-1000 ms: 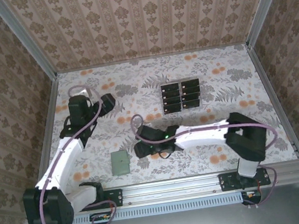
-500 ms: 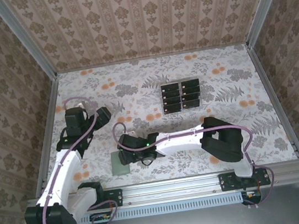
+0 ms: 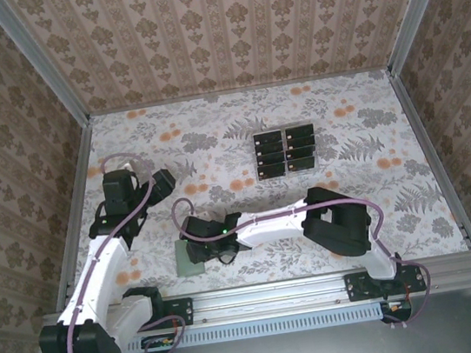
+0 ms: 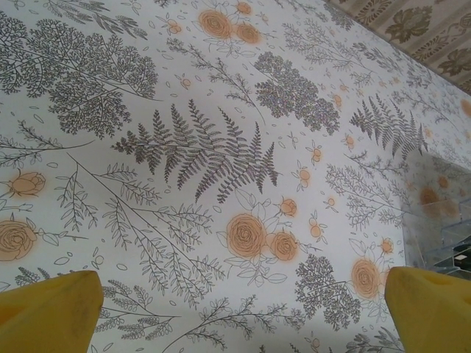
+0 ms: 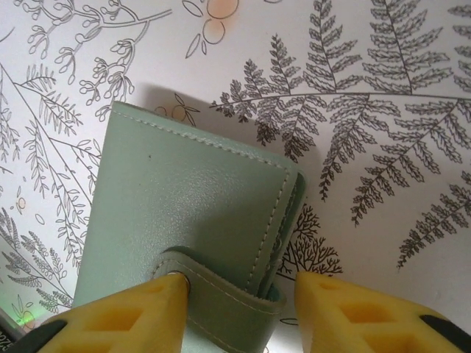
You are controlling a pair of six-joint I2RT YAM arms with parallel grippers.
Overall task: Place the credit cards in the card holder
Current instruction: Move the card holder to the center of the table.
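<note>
The sage green card holder (image 3: 186, 260) lies flat near the table's front, left of centre, its strap snapped shut. My right gripper (image 3: 204, 249) hovers low over its right edge. In the right wrist view the card holder (image 5: 184, 198) lies under my right gripper (image 5: 239, 294), whose jaws straddle the strap. One yellow finger (image 5: 140, 309) touches the snap. The other stands apart from the edge, over the table. Several black credit cards (image 3: 270, 158) sit in the slotted tray at the back. My left gripper (image 3: 166, 179) is open over bare tablecloth, as is the left gripper (image 4: 246, 312) in its own view.
The clear plastic tray (image 3: 314, 162) stands at the table's middle back; its corner, the tray (image 4: 449, 243), is at the left wrist view's right edge. A metal rail (image 3: 322, 289) runs along the near edge. Patterned walls close in three sides.
My right arm has swung left from the table's middle to over the card holder, and its jaws have narrowed. The left arm drew back a little toward the near left, then held still.
</note>
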